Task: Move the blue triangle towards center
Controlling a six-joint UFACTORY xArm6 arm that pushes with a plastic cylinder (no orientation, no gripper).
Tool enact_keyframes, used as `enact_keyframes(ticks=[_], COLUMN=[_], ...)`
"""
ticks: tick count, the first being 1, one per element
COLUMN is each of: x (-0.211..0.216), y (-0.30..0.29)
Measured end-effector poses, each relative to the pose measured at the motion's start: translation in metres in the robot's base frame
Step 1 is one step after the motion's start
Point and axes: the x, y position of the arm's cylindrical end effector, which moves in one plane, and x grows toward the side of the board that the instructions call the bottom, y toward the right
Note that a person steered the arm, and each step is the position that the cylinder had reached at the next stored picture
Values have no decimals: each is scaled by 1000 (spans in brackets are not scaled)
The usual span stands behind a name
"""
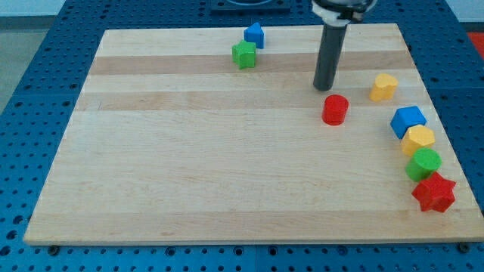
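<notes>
The blue triangle (255,35) sits near the top edge of the wooden board (189,166), a little left of the middle, touching or almost touching a green block (243,54) just below and left of it. My tip (324,87) is at the lower end of the dark rod, well to the right of the blue triangle and lower in the view. It stands just above a red cylinder (335,109), with a small gap between them.
A yellow block (383,87) lies right of my tip. Along the right edge, from top to bottom, lie a blue block (407,120), a yellow block (418,140), a green cylinder (423,163) and a red star (434,193).
</notes>
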Motion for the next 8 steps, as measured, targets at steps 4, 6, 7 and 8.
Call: enact_keyframes(ticks=[4,6,7,8], x=[25,66,67,67], y=[80,43,20,2])
